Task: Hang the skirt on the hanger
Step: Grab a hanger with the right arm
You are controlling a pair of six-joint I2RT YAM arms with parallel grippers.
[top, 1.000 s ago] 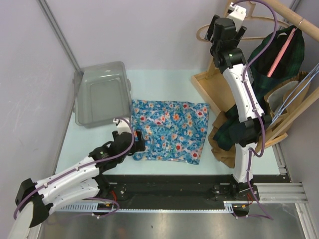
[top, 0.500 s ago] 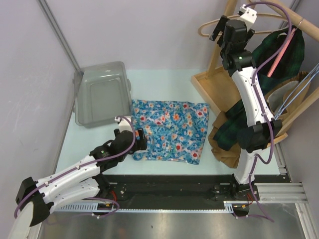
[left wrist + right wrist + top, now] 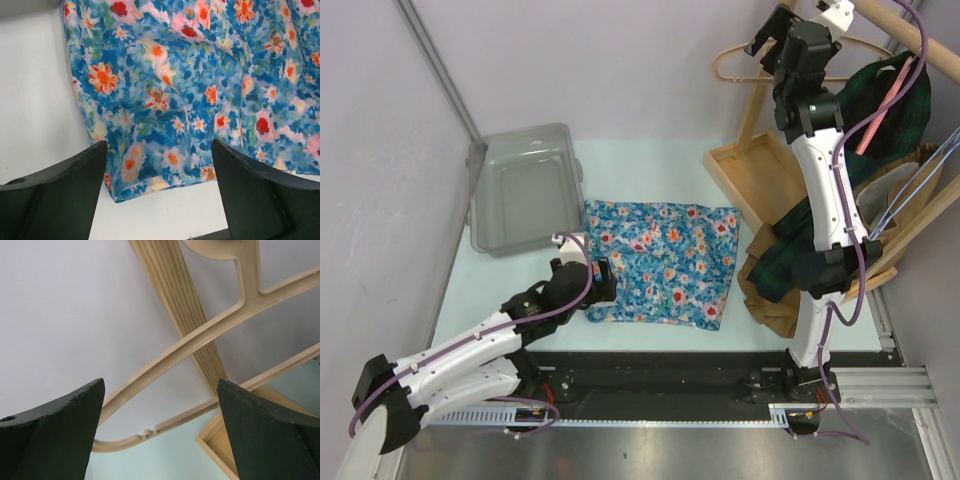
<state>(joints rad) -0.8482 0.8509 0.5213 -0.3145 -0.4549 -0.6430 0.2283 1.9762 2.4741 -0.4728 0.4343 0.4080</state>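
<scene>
Left gripper (image 3: 159,150): dark fingers (image 3: 60,190) spread wide, clasping nothing. Poised over the near left corner of the blue floral cloth skirt (image 3: 200,100), with the hem edge framed between the two pads. Not touching the cloth but above it.

Skirt: flat on the pale green table (image 3: 510,280), spread out with a few soft wrinkles, just right of the grey translucent plastic bin (image 3: 525,185), well apart from the hanger.

Right gripper (image 3: 160,385): fingers equally wide, holding nothing. Raised high at the back right, pointed at the tan curved hanger (image 3: 200,335) suspended by the upright of the light wooden rack (image 3: 170,300). Close to the hanger's shoulder, apparently not in contact.

Farther right on the same rack: a dark green tartan garment (image 3: 880,110), draped, with more of it bunched at the foot.

Judged step: the approach only. One arm for the hanger, the other for the skirt; nothing grasped, nothing hung.

Next move, as a judgement:
- Calls for closing the right fingers squarely on one arm of the hanger, then lifting it free of the rack without snagging the tartan.
- On the left, calls for a low pinch taking the corner's full thickness, not just the top layer.
- Unclear from here which edge carries the waistband.
</scene>
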